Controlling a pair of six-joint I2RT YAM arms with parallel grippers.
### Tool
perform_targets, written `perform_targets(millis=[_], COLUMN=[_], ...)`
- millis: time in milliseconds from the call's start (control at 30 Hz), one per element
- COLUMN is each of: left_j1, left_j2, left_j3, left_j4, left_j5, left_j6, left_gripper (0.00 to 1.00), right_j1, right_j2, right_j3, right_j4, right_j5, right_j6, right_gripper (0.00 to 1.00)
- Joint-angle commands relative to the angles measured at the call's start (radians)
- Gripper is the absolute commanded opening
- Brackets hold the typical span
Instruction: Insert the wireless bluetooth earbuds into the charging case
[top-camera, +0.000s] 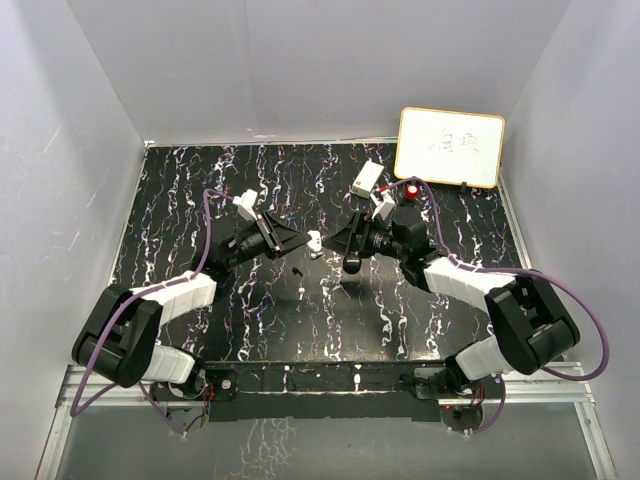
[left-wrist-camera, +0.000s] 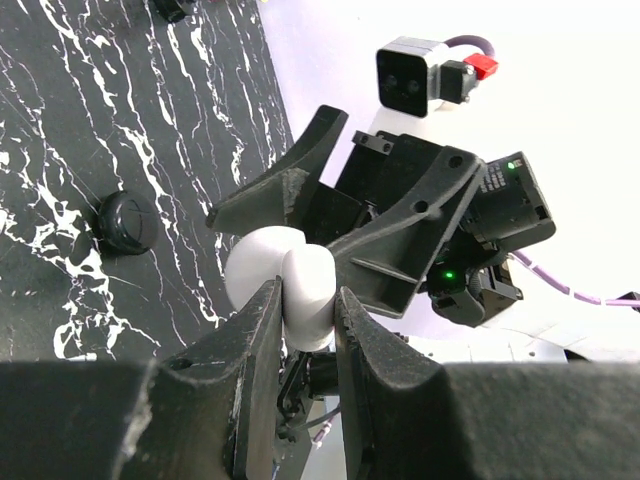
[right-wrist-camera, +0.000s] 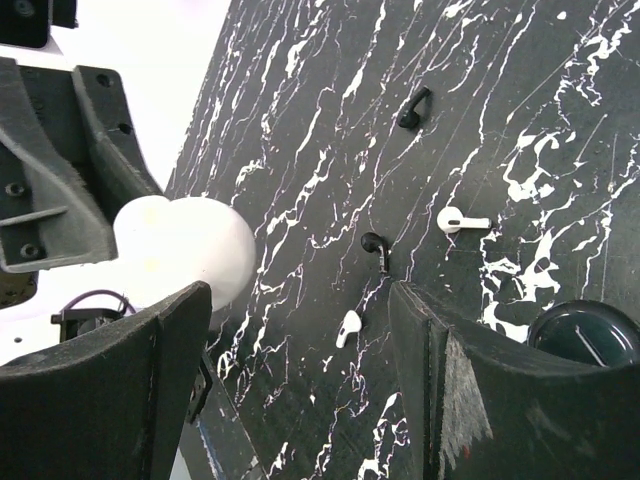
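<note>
**Left:** my left pincer (left-wrist-camera: 305, 300) is clenching the white charging case (left-wrist-camera: 262, 268) and holding it above the marbled worktop (top-camera: 200, 200), near its middle.

**Centre:** my right pincer (right-wrist-camera: 300, 300) is facing the left one nose to nose, released, with its jaws spread. The case is sitting close by its left finger (right-wrist-camera: 110, 390); I cannot tell whether they are touching.

**On the worktop beneath:** four earbuds are lying loose, all apart from the case. They are one white (right-wrist-camera: 348, 327), one black (right-wrist-camera: 377, 247), another black (right-wrist-camera: 415, 108) and another white (right-wrist-camera: 460, 218).

**Right:** a black puck (right-wrist-camera: 585, 335) is resting just beside my right finger (right-wrist-camera: 470, 400), crowding that side.

**Far right:** a whiteboard (top-camera: 450, 147) is leaning in the back corner.
</note>
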Motion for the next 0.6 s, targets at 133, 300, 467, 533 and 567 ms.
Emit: perform_targets(millis=[133, 300, 467, 533, 567], left_j1=[-0.003, 0.007, 0.126, 0.189, 0.211], left_j2=[-0.01, -0.008, -0.035, -0.048, -0.053], left_j3=[-0.005, -0.009, -0.009, -0.011, -0.009], left_j4=[0.09, 0.107, 0.057, 0.035, 0.021], left_j5=[0.054, 0.058, 0.118, 0.151, 0.169], left_j6=[-0.035, -0.051, -0.07, -0.068, -0.064], left_gripper=[0.0, 0.0, 0.0, 0.0, 0.0], right_j1=[0.001, 0.001, 0.001, 0.001, 0.004], right_j2=[0.031, 0.046, 0.013, -0.01, -0.022], right_j3=[0.039, 0.043, 0.054, 0.063, 0.069], right_j4=[0.083, 0.064, -0.093, -0.164, -0.209], right_j5=[-0.002, 0.024, 0.127, 0.174, 0.197], right_j6=[0.001, -0.007, -0.098, -0.162, -0.193], right_gripper=[0.69, 0.7, 0.71, 0.72, 0.73])
